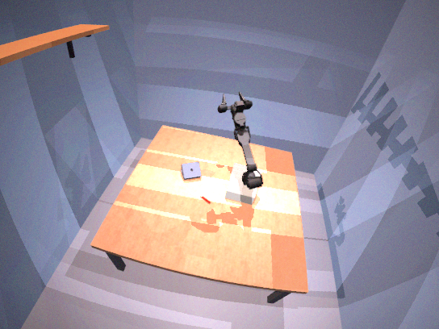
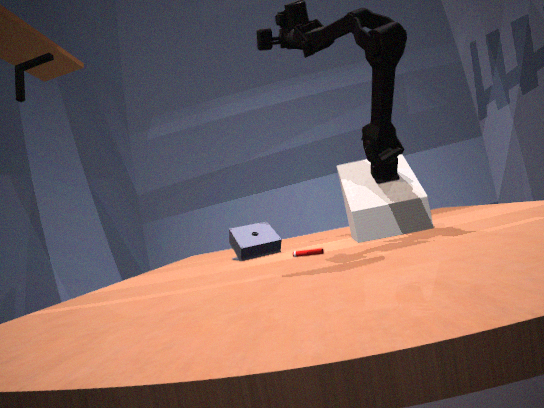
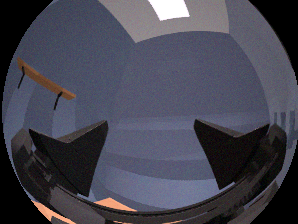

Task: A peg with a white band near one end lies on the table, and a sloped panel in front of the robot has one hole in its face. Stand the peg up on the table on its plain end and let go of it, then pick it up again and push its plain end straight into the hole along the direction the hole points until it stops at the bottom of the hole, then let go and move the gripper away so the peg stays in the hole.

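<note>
The red peg lies flat on the table. In the exterior view its white band is near its left end, the end toward the panel. The blue-grey panel block sits on the table near the peg, with one dark hole in its upper face. My gripper is wide open and empty, raised high above the table and far from the peg. In the wrist view only the two fingers and the room show; neither peg nor panel is visible there.
The arm stands on a white block to the right of the peg. The wooden table carries everything. A wooden shelf is on the left wall, well away.
</note>
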### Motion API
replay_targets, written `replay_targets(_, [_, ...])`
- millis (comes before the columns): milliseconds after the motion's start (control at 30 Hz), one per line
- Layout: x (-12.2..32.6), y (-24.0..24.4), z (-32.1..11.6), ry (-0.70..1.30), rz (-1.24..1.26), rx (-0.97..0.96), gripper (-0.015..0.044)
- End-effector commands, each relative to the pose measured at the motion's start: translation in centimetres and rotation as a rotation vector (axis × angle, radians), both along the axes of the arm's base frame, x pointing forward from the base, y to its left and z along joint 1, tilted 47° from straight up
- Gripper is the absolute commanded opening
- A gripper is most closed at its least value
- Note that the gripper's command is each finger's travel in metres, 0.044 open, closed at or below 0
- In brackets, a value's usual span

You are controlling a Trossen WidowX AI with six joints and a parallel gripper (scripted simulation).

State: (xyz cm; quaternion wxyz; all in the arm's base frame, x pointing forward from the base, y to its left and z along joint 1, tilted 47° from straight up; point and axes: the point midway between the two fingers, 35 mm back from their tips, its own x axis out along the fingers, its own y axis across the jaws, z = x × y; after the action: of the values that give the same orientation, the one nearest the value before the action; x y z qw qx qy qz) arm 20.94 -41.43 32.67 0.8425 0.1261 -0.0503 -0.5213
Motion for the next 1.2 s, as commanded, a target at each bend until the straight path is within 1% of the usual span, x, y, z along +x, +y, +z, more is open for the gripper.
replay_targets(0, [1.9,1.0,-1.8,0.104,0.072,0.008,0.0440])
replay_targets(567, [9.7,7.2,-7.8,0.538,0.449,-0.078,0.0440])
replay_targets(1167, [15.2,16.1,-13.8,0.901,0.907,-0.293,0.0440])
